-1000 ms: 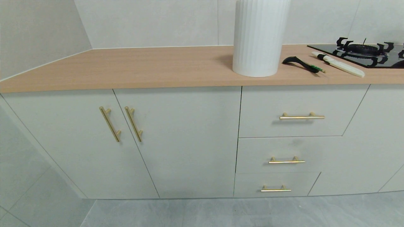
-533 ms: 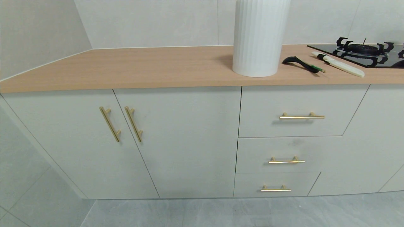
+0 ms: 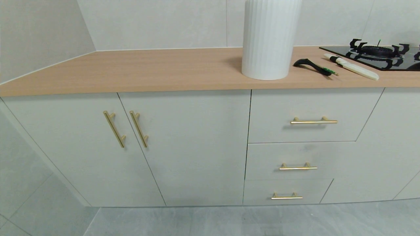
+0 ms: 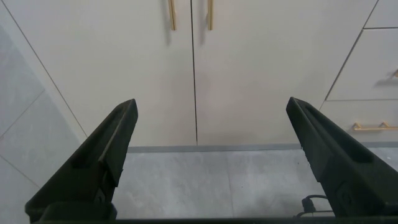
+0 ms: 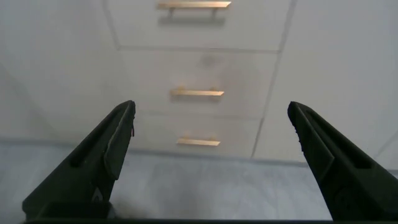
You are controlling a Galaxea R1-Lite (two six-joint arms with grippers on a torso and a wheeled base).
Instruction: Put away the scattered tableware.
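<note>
- On the light wooden table (image 3: 147,70) in the head view, a black curved utensil (image 3: 313,66) and a cream-bladed knife (image 3: 352,67) lie near each other (not touching), between a tall white ribbed cylinder (image 3: 269,39) and a black gas hob (image 3: 377,55).
- Left wrist view: the left tool (image 4: 211,106) is spread wide and empty, facing pale grey cabinet doors (image 4: 249,74) with brass handles.
- Right wrist view: the right tool (image 5: 210,106) also gapes wide and empty, before pale grey drawers (image 5: 199,68) with brass bar handles.

A wooden countertop (image 3: 147,70) with a black stove (image 3: 377,58) sits over pale cabinet doors (image 3: 190,147) and three gold-handled drawers (image 3: 288,157).
</note>
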